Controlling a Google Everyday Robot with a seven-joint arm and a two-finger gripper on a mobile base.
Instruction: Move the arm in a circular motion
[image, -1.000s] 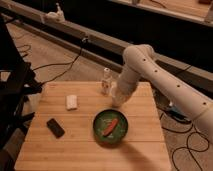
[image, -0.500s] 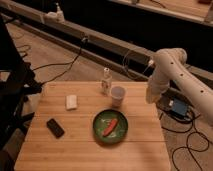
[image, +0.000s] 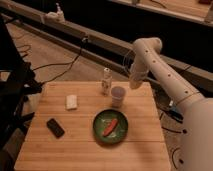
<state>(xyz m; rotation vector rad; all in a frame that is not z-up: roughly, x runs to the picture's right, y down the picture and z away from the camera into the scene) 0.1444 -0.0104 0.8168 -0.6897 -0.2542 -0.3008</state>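
Arm (image: 167, 77) swung back left; jaws now near cup (image: 118, 95).

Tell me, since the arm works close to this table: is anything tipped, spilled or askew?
Nothing stands out. The bottle and cup stand upright, the green plate sits flat with its food inside, and the phone and white block lie flat. The arm holds its gripper by the table's far right corner, apart from the cup.

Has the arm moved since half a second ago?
Yes. The arm swung left: its gripper, then past the right edge of the table, now hangs close by the cup, to its right.
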